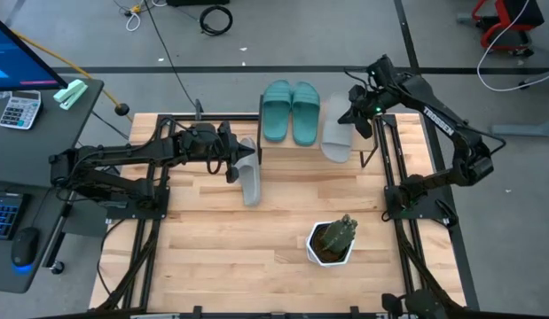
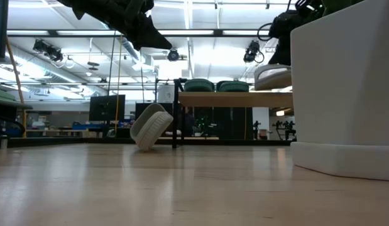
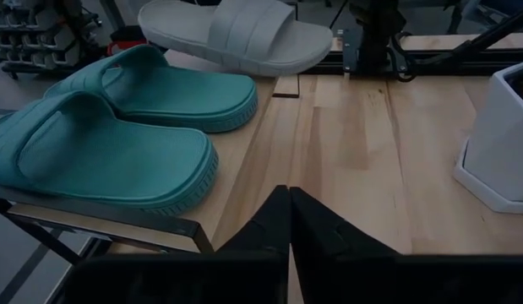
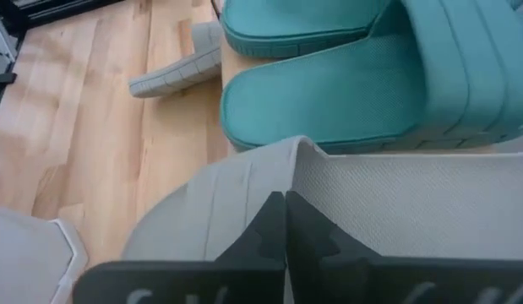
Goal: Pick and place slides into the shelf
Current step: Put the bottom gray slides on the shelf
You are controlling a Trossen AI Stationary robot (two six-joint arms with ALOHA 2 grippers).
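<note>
Two teal slides lie side by side on the shelf, at its left part. One grey slide is over the shelf's right part, and my right gripper is shut on it. The other grey slide stands tilted on its side edge on the table, leaning at the shelf's black leg. My left gripper is shut and empty. It hovers well above that leaning slide, by the shelf's left end. My right gripper pinches the grey slide's strap at its edge between its two fingers, coming slanting down from the table's right side. The slide sits about level just over the plank top; whether it rests on the plank I cannot tell.
A white pot with a green plant stands on the table's near right part and fills the right of the low view. Black frame rails run along the table's left and right sides. Bare wood lies between the pot and the shelf.
</note>
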